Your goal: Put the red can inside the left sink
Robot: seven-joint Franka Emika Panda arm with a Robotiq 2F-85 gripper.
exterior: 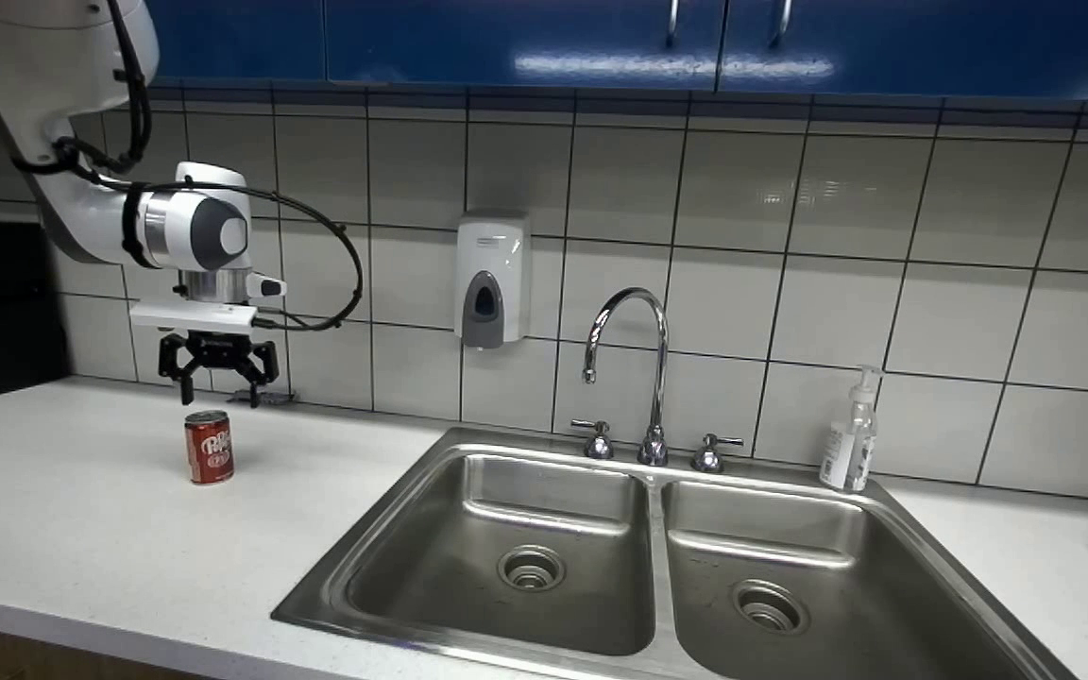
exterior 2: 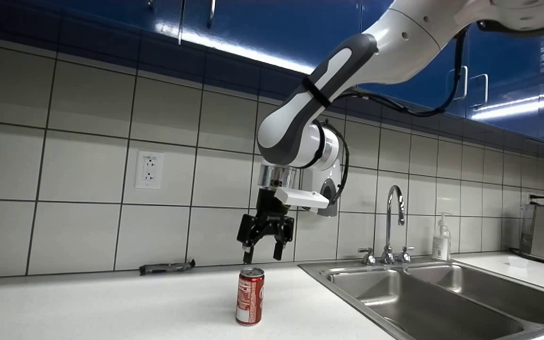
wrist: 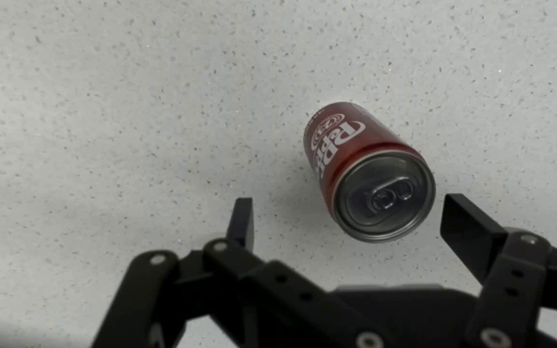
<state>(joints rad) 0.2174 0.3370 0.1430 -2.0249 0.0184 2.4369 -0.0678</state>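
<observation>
Gripper (exterior: 220, 393) hangs above the red can (exterior: 211, 450), 2 fingers (wrist: 243, 223) spread and empty, presumably to straddle it where it stands upright on the counter (exterior: 81, 501) outside the left sink (exterior: 440, 586).

A red can (wrist: 368, 169) with white lettering and a silvery top stands out against a white table (wrist: 114, 121) speckled with grey, the fingers (wrist: 469, 232) black. Blue cabinets (exterior: 525, 38) contrast with off-white tiles (exterior: 733, 189) gridded in dark lines, while the left sink (exterior: 459, 567) shows silver-grey and the robot arm (exterior 2: 390, 56) pairs white with dark grey.
</observation>
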